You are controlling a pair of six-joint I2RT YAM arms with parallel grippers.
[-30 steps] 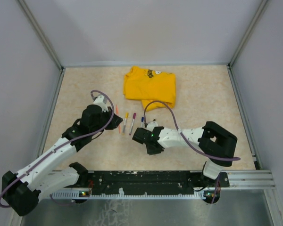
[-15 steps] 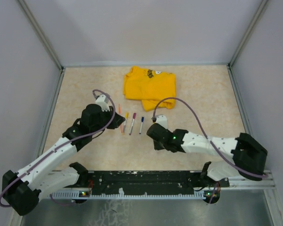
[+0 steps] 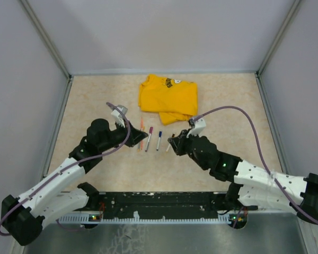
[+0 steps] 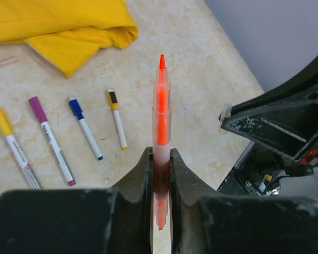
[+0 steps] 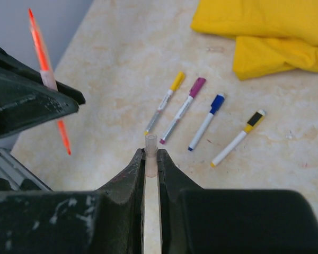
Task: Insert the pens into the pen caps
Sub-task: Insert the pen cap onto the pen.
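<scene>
My left gripper (image 4: 160, 159) is shut on an orange pen (image 4: 161, 100) with a see-through barrel, held off the table with its tip pointing away. My right gripper (image 5: 151, 159) is shut on a small clear pen cap (image 5: 151, 148) whose open end sticks out past the jaws. From above, the left gripper (image 3: 139, 136) and right gripper (image 3: 171, 144) face each other, a short gap apart. On the table between them lie capped pens: yellow (image 5: 167, 99), magenta (image 5: 183, 108), blue (image 5: 206, 120) and black-and-yellow (image 5: 238, 137). The right wrist view shows the orange pen (image 5: 41, 53) at upper left.
A folded yellow T-shirt (image 3: 168, 98) lies just behind the row of pens. A small clear piece (image 5: 214, 49) rests on the table by the shirt's edge. Grey walls close in the table (image 3: 95, 95) on three sides, and a black rail (image 3: 159, 200) runs along the near edge.
My right gripper has closed on the clear cap and lifted it well above the table. My left gripper has shifted right with the orange pen, towards the right gripper.
</scene>
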